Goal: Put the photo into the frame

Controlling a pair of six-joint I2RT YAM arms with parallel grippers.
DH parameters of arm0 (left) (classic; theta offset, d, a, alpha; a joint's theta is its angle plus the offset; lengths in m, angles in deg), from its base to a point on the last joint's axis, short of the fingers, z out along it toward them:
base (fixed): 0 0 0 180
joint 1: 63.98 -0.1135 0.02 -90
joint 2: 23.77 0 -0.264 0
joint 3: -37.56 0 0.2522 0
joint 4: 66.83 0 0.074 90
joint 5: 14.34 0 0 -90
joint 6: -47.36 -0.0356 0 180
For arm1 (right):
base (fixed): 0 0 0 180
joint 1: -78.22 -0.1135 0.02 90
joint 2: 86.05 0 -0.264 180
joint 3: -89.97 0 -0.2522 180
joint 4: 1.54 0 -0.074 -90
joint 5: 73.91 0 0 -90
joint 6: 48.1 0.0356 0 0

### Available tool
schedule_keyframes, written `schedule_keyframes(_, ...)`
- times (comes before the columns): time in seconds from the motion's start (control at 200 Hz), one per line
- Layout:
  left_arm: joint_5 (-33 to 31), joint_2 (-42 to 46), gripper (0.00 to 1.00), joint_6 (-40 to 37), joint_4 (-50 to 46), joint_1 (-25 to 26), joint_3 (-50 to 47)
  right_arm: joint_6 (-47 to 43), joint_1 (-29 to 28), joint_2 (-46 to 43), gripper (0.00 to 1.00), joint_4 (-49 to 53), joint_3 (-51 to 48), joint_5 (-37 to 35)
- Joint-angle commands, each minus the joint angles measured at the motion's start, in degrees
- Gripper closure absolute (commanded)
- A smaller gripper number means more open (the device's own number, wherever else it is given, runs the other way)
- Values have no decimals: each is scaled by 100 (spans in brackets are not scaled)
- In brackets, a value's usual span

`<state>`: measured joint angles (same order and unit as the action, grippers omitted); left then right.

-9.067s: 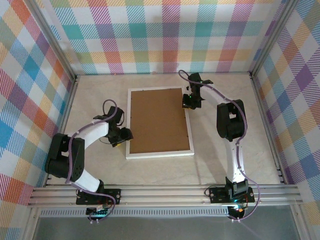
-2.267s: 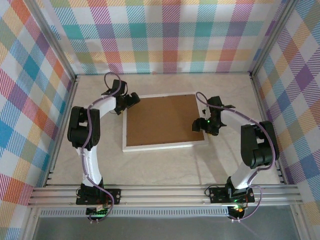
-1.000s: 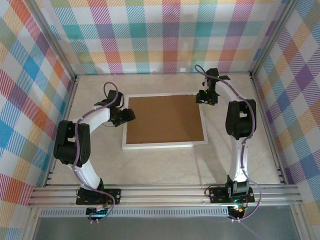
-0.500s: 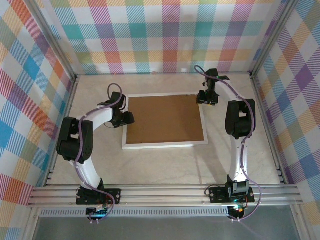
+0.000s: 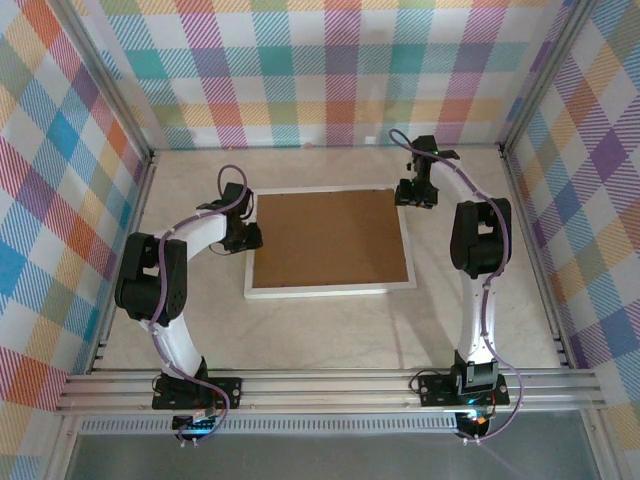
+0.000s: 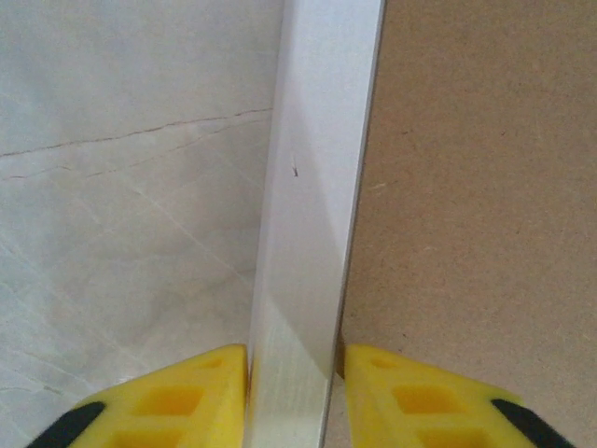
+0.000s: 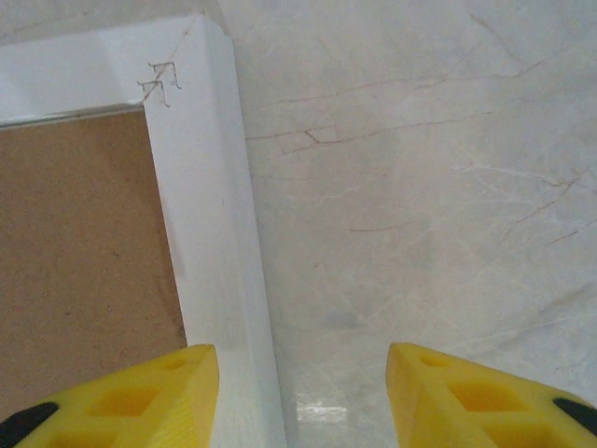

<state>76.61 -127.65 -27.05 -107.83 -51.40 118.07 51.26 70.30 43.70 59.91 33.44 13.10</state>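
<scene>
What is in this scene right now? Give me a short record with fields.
frame: flat on the table, back up
backing board: brown, sits in the frame
left gripper: closed on the frame's left border
right gripper: open, straddling the right border's outer edge near the far corner

Brown backing board (image 5: 330,238) lies flat mid-tabletop (image 5: 330,330), long sides running left to right, slightly nearer the far edge than the near one. Its face is plain fibreboard with fine specks. The tabletop is cream and marble-look, with thin brown veins (image 6: 140,133) across it. Plaid walls (image 5: 330,70) in pastel checks stand along the left, far and right edges. Aluminium rails (image 5: 330,390) run along the near edge. An aluminium strut (image 5: 112,85) rises from the far-left corner.
</scene>
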Motion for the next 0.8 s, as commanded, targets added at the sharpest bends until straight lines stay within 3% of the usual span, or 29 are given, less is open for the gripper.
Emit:
schedule_keyframes(0.0,-91,-120,71,-136,-229,25,118,-110,19,-28,49,130,219,-81)
schedule_keyframes(0.795,54,-141,86,-171,-273,36,179,45,-47,298,48,138,-146,430)
